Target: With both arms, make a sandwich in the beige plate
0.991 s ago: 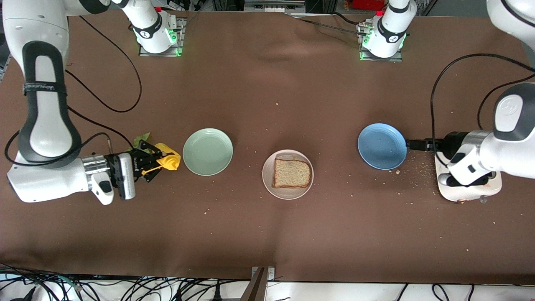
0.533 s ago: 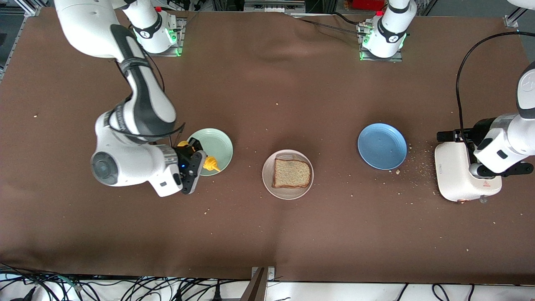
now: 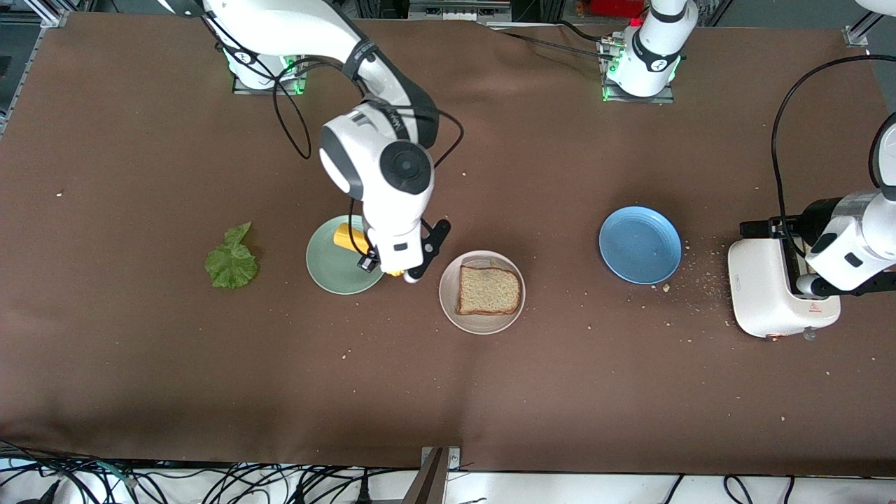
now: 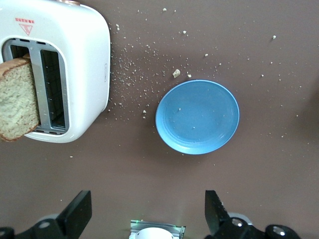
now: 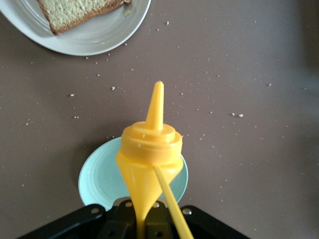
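The beige plate (image 3: 448, 308) sits mid-table with one brown bread slice (image 3: 488, 290) on it; both show in the right wrist view, plate (image 5: 94, 37) and slice (image 5: 75, 10). A green lettuce leaf (image 3: 231, 264) lies on the cloth toward the right arm's end. My right gripper (image 3: 393, 269) (image 5: 144, 224) is shut on a yellow squeeze bottle (image 3: 348, 238) (image 5: 149, 149), over the mint-green plate's edge beside the beige plate. My left gripper (image 3: 805, 262) (image 4: 144, 219) is open and empty over the white toaster (image 3: 766, 301). A second bread slice (image 4: 17, 99) stands in a toaster (image 4: 75, 74) slot.
The mint-green plate (image 3: 332, 269) (image 5: 99, 179) is bare, beside the beige plate toward the right arm's end. A bare blue plate (image 3: 640, 244) (image 4: 198, 117) lies between the beige plate and the toaster. Crumbs lie around the toaster.
My right arm has swung with the yellow bottle from beside the lettuce to the mint-green plate's edge near the beige plate, uncovering the leaf. My left gripper has shifted slightly over the toaster.
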You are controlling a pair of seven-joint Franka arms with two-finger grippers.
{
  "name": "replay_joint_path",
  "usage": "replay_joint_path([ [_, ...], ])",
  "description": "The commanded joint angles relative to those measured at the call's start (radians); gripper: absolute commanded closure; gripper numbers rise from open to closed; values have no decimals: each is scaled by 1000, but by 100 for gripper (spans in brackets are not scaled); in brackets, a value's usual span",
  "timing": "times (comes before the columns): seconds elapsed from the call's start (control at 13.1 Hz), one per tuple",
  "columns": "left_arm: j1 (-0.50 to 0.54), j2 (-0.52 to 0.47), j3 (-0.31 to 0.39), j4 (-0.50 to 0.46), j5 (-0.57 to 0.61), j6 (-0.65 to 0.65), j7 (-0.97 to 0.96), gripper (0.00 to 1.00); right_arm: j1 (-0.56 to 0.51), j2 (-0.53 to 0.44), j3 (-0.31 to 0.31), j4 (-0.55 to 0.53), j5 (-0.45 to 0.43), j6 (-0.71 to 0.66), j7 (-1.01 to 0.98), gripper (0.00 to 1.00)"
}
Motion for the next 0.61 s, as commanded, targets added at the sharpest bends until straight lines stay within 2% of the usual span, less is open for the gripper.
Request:
replay_joint_path([
  [0.0,2,-16,-8,-16,31,2,-7,0,77,33,-11,15,-192,65,66,98],
  [0.15,2,-16,-8,-16,29,2,-7,0,137,75,-11,12,-394,137,66,98],
  [0.23,2,-16,-8,-16,29,2,-7,0,163,92,-11,10,-434,139,66,98],
  [0.53,1,-16,-10,-16,31,2,-15,0,185,125,-11,-8,-442,141,60,98],
])
